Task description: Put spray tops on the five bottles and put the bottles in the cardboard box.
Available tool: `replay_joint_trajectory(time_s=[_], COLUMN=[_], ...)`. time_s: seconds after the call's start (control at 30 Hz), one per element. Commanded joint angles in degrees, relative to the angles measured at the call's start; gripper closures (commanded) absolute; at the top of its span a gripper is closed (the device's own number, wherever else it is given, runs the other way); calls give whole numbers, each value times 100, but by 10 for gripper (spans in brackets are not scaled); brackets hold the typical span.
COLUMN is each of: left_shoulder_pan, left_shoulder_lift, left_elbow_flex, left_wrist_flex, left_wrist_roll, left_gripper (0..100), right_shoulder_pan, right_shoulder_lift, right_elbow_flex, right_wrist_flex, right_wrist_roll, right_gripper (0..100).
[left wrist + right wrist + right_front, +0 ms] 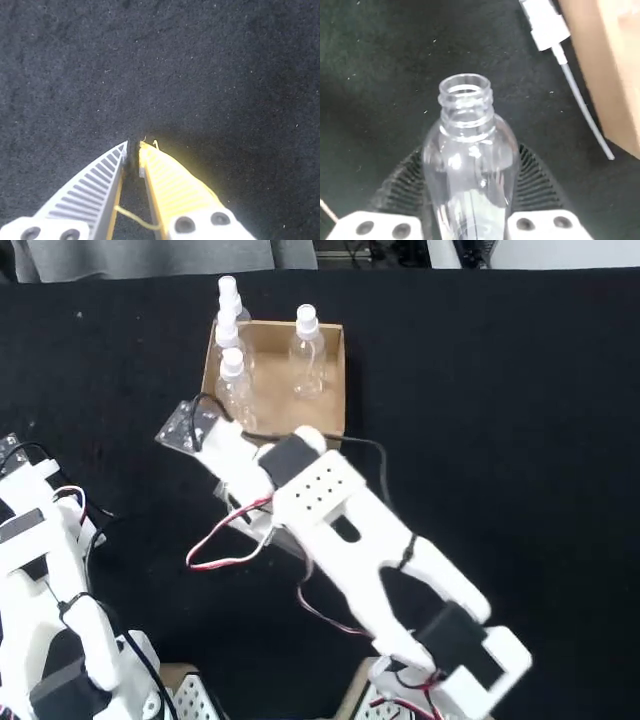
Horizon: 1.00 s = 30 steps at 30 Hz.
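- Gripping the one uncapped bottle, my right tool is clamped around its body. The open neck points away from the wrist, just beside the near corner of the cardboard box.
- Capping is the step in hand, I judge: the loose spray top lies on the desk near the box, its dip tube trailing alongside the box wall.
- The next move calls for my left tool, pinched closed and empty over bare desk well apart, to fetch that top and feed the tube into the neck.
- Four capped bottles stand at the box; my right arm lying across its front may crowd the left's approach.
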<state>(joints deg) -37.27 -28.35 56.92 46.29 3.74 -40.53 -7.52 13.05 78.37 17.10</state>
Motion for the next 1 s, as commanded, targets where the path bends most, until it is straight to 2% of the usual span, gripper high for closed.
replay_joint_trajectory(time_s=[0.0, 0.27, 0.63, 0.97], left_shoulder_pan=[-31, -13, -4, 4], left_shoulder_lift=[-229, -229, -229, -229], left_elbow_flex=[-75, -66, -66, -66], left_wrist_flex=[-105, -105, -105, -105], left_wrist_roll=[18, 18, 26, 26], left_gripper=[970, 970, 970, 970], right_shoulder_pan=[264, 378, 387, 457], right_shoulder_lift=[-549, -637, -1103, -1754], right_elbow_flex=[-4, -22, 127, 629], right_wrist_flex=[-158, -158, -167, -598], right_wrist_roll=[-70, -404, -404, -431], right_gripper=[952, 952, 955, 956])
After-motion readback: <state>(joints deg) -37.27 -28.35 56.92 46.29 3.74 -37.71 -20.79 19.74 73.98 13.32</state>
